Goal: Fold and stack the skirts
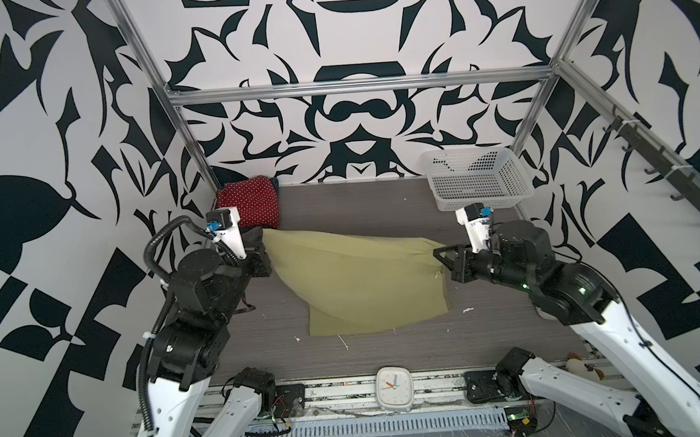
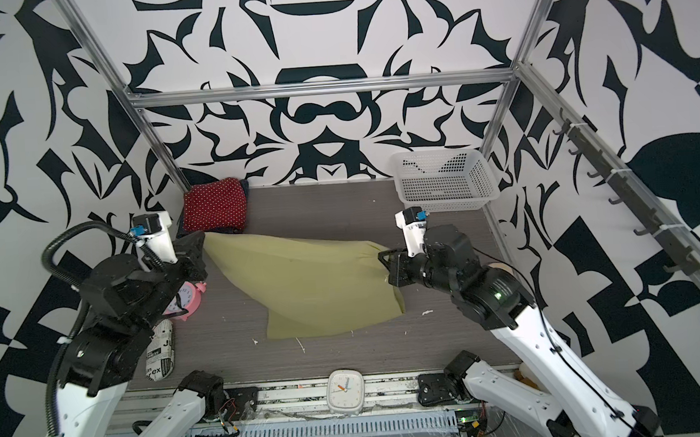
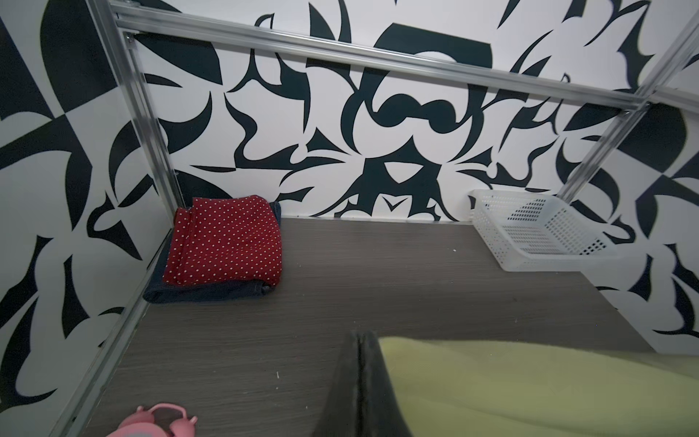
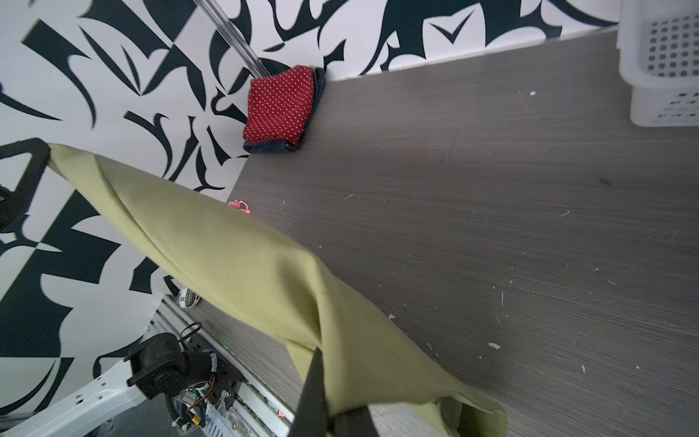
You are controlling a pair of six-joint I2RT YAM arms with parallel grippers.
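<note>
The olive-green skirt [image 1: 356,277] [image 2: 314,280] hangs stretched between my two grippers, its lower part draped on the grey table. My left gripper [image 1: 263,241] [image 3: 359,340] is shut on its left corner. My right gripper [image 1: 440,255] [image 4: 321,363] is shut on its bunched right corner. In the wrist views the olive cloth [image 3: 529,386] [image 4: 246,265] runs off from the pinched fingers. At the back left corner the red polka-dot skirt [image 1: 249,205] [image 3: 227,242] lies folded on top of the folded dark blue denim skirt [image 3: 204,293] [image 4: 272,147].
A white perforated basket [image 1: 480,199] [image 3: 537,230] stands at the back right. A pink alarm clock [image 2: 187,300] and a newspaper-print roll [image 2: 161,356] lie under the left arm. A white clock [image 1: 394,389] sits on the front rail. Metal frame posts stand at the back corners.
</note>
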